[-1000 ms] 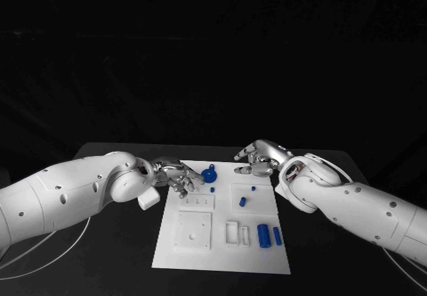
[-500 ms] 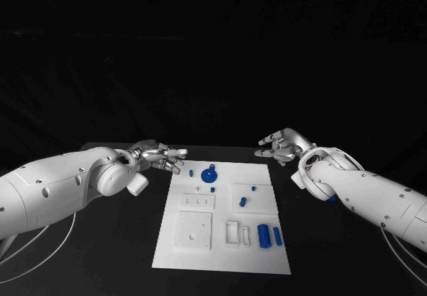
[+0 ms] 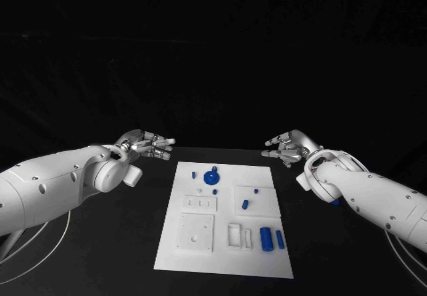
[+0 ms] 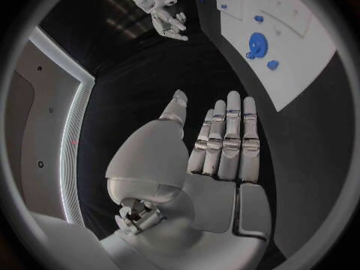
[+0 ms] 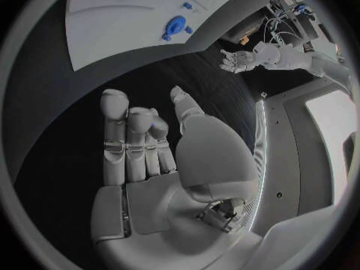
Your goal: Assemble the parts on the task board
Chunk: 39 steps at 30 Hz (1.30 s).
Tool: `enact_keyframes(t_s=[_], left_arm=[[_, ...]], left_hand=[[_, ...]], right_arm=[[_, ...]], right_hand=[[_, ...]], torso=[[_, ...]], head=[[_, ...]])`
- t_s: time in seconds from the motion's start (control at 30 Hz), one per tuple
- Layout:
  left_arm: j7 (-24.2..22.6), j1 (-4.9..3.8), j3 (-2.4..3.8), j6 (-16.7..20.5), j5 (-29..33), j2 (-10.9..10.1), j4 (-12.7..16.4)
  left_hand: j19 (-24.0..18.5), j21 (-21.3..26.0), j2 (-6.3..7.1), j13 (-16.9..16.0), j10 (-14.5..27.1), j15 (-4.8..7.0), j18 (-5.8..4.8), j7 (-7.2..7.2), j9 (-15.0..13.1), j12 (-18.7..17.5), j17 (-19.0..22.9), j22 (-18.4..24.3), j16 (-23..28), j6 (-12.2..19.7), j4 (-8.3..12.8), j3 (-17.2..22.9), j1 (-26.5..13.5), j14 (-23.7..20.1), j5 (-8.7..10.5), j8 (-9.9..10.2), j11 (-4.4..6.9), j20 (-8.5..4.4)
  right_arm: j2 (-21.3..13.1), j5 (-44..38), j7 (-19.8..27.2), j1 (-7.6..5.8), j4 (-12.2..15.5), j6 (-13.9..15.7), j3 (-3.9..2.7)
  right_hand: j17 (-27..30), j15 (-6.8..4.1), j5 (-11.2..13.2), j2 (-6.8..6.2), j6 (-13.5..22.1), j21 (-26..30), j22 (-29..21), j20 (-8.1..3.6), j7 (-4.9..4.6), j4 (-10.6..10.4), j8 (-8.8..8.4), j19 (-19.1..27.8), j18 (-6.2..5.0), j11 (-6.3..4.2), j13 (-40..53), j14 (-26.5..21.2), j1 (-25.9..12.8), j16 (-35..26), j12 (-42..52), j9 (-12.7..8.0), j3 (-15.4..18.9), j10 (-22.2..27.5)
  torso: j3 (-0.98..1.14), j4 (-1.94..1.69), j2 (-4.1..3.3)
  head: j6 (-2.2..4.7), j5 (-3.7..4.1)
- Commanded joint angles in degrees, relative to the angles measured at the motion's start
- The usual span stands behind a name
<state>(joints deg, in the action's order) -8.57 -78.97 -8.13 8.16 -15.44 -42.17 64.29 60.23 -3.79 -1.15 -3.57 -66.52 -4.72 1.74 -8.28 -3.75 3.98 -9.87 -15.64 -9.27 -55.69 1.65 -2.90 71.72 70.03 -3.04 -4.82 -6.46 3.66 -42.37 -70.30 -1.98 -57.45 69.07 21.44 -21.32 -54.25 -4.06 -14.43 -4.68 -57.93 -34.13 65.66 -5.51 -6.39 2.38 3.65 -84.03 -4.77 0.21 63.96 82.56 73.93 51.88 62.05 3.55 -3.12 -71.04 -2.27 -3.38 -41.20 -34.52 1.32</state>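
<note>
Parts lie scattered on the task board mid-desk, likely light, rigid, slippery plastic best pinched across their sides, while left hand and right hand flank its far end, fingers close together, holding nothing.

A robotics lab: black-draped table, white task board of blue parts.

Left hand and right hand hover empty, right fingers curled.
</note>
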Motion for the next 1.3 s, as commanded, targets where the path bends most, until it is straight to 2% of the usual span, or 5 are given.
enact_keyframes(t_s=[0.03,0.53,0.63,0.83,1.3], left_arm=[[-2.5,-0.2,0.08,2.5,0.3,0.1,-0.4],[-8.9,-0.26,0.14,5.1,6.0,0.1,-1.6],[-9.9,-0.29,0.18,5.0,6.7,0.2,-2.1],[-11.7,-0.38,0.43,4.5,7.2,0.6,-3.7],[-15.0,-1.39,1.62,5.2,10.3,2.4,-10.0]], left_hand=[[0.7,-0.5,-0.43,0.0,0.1,0.05,-0.85,-0.11,0.1,-0.3,-0.2,2.3,0.3,-0.5,0.2,-0.4,0.2,0.5,0.12,-0.2,-0.15,-0.06],[-8.5,0.2,1.75,0.2,12.9,-4.43,-0.34,1.6,0.4,-0.6,5.9,7.3,5.8,7.3,-1.1,0.6,-0.2,-13.0,0.3,1.2,-0.13,4.39],[-13.2,0.3,5.85,0.9,27.2,-5.51,-1.01,2.51,0.8,-1.2,6.9,9.0,6.3,15.0,-3.8,2.2,-0.7,-27.0,0.41,1.9,0.47,5.91],[-28.8,0.9,15.95,1.5,40.7,-5.44,-1.5,5.38,1.5,-1.8,7.8,12.5,7.2,28.9,-18.8,-2.1,5.5,-45.9,0.02,2.6,2.37,8.51],[-27.5,-0.1,11.42,1.3,37.5,-5.45,3.75,2.92,1.2,-1.7,7.6,12.2,6.9,23.7,-18.1,1.5,4.9,-41.7,0.16,2.3,0.95,10.98]], right_arm=[[0.1,0.4,0.9,-0.02,-0.1,0.0,-0.04],[0.0,4.3,2.9,-0.16,-1.9,1.7,-0.04],[0.1,7.8,4.2,-0.34,-2.8,2.7,-0.04],[0.3,15.8,7.7,-0.84,-5.7,3.9,-0.04],[1.0,31.3,14.0,-2.09,-13.5,0.1,-0.04]], right_hand=[[-0.1,0.17,-0.2,0.07,-0.4,-0.2,-0.1,0.39,-0.01,0.3,-0.11,-2.7,-0.98,0.08,0.0,0.0,0.1,-0.1,-0.2,0.0,-0.1,0.3],[2.3,0.2,-0.4,0.21,-0.1,5.1,-2.8,0.52,-0.01,-0.5,-0.07,-2.0,-1.21,0.02,-6.4,-1.0,-1.1,-3.3,-6.9,0.0,0.1,3.4],[5.3,0.35,-1.0,0.88,1.4,16.1,-10.0,0.7,-0.1,-0.5,-0.15,-1.3,-1.24,0.05,-13.8,-1.3,-1.2,-8.9,-13.0,0.0,1.5,5.1],[12.3,2.0,-2.6,2.02,2.1,27.8,-22.5,2.49,-0.61,-0.3,-0.08,0.7,-1.06,1.23,-33.5,-5.7,-0.7,-18.4,-29.4,0.0,3.5,5.5],[30.3,6.5,-4.5,4.59,4.4,29.9,-50.9,7.11,-2.27,2.1,-0.26,7.3,-1.93,6.28,-60.5,-11.5,0.2,-28.5,-57.8,-0.1,5.6,7.4]], torso=[[-0.03,0.05,-0.01],[0.07,0.16,-0.02],[0.05,0.14,-0.01],[0.01,0.1,0.0],[0.06,0.08,-0.06]], head=[[0.05,-0.19],[0.61,-0.04],[0.59,-0.04],[1.52,-0.33],[3.79,-0.51]])
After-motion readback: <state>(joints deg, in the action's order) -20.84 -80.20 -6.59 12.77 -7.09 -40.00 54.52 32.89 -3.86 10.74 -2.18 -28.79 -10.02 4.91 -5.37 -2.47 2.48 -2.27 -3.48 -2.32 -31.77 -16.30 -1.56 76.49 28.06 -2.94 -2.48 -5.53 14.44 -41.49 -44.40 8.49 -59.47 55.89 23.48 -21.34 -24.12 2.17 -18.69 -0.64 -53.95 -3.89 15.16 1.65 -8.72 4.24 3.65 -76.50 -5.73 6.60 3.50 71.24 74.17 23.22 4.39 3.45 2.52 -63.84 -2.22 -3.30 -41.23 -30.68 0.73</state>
